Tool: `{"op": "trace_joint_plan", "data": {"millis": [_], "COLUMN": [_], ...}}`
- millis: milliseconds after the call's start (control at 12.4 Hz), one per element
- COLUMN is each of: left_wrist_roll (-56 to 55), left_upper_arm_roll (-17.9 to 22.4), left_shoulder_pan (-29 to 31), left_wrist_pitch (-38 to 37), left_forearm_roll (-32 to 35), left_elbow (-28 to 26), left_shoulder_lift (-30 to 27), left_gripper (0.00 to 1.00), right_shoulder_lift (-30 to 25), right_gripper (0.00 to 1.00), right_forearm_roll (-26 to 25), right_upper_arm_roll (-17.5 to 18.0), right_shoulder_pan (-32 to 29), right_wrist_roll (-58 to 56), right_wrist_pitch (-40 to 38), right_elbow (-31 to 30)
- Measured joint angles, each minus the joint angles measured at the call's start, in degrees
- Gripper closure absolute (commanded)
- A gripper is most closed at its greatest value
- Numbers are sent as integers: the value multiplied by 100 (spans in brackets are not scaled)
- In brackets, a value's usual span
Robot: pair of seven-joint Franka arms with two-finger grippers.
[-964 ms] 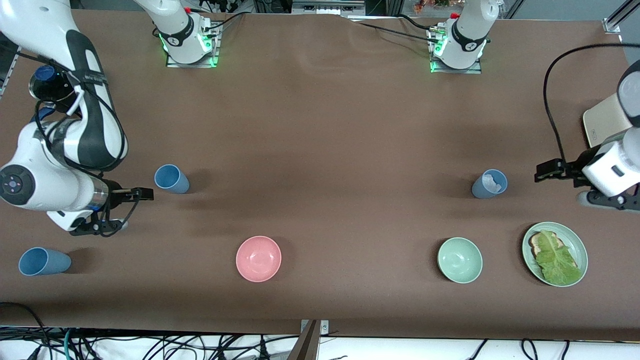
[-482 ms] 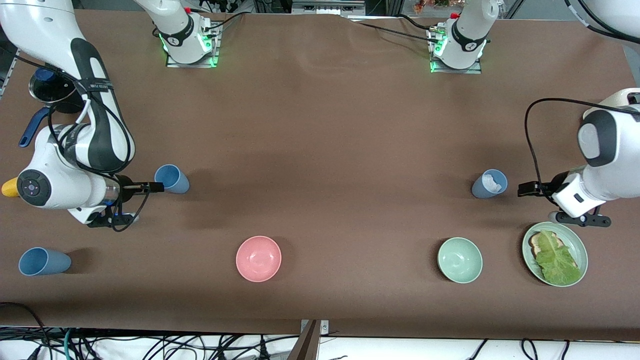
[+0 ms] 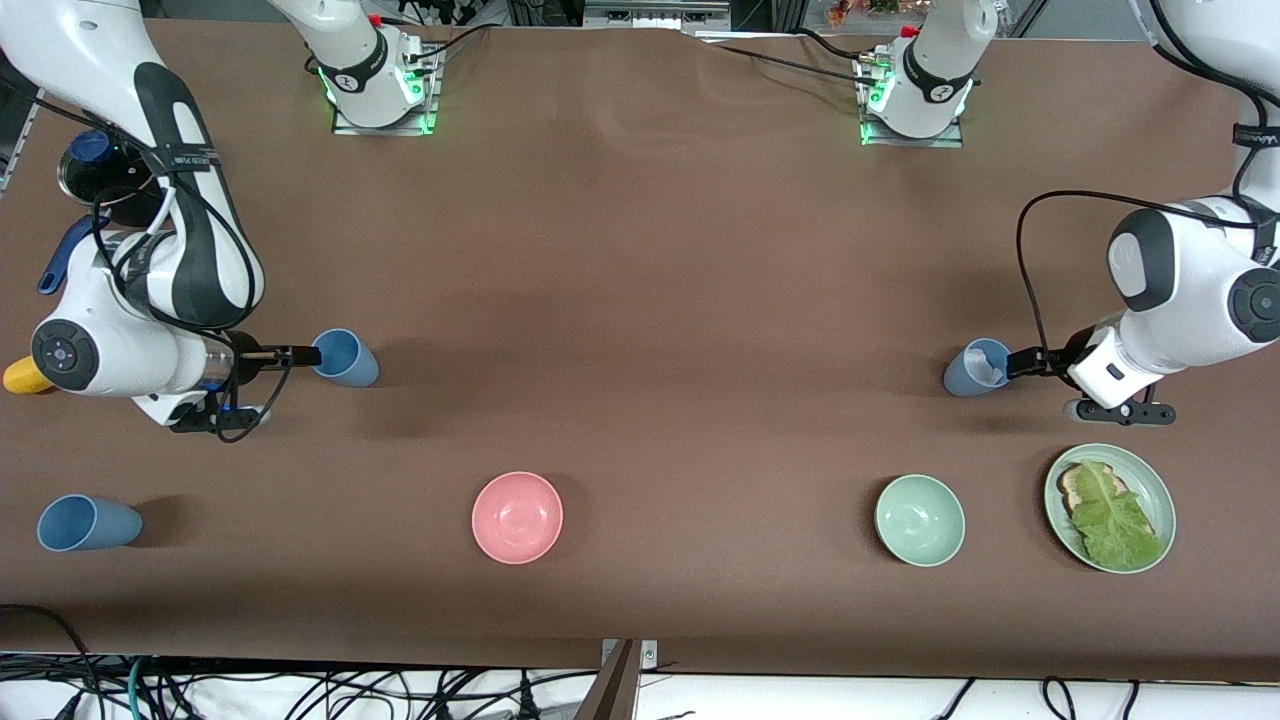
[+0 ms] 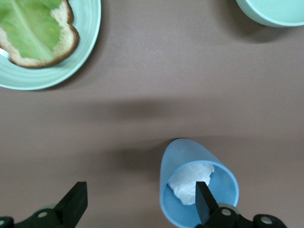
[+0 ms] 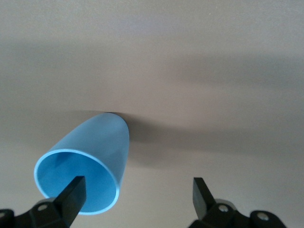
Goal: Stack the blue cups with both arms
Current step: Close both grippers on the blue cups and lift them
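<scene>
Front camera: high, facing the arm bases, whole table (image 3: 640,300) in view. Wrist cameras: close, looking down past their fingers. Left wrist shares the grey-blue cup (image 4: 197,187) (image 3: 977,368); right wrist shares the sky-blue cup (image 5: 85,164) (image 3: 343,357).

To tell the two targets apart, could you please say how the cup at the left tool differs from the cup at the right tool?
The grey-blue cup is duller and holds crumpled white paper; the sky-blue cup is brighter and empty. The left tool and the right tool are each open at their cup's rim. Both cups stand upright, tapered, handleless.
</scene>
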Motion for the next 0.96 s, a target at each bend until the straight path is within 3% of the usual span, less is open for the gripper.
{"op": "trace_joint_plan", "data": {"millis": [241,562,643,884,964], "left_wrist_roll": [-176,-190,-190,-193,-194], "left_upper_arm_roll": [-80,-82,-81,-81,-80], "left_shoulder_pan": [-41,-42,-41,-40,-37], "left_wrist_pitch": [65,68,68,54,52], "left_forearm_roll": [-35,-36,-36,-36,-36], "left_elbow": [-70,-79,-81,-90,-92], "left_shoulder_lift": [87,216,234,264,280], "left_gripper": [0,20,33,100,100], "right_shoulder_lift": [0,31,50,57,57], "right_gripper": [8,31,35,39,43], "right_forearm_roll": [8,27,62,216,221], "right_upper_arm_roll": [0,10,17,47,51], "right_shoulder_pan": [3,12,16,123,179], "right_wrist_roll": [0,3,22,209,266], "right_wrist_pitch": [118,199,205,230,245], "right_elbow": [-75,-122,-129,-132,-132]}}
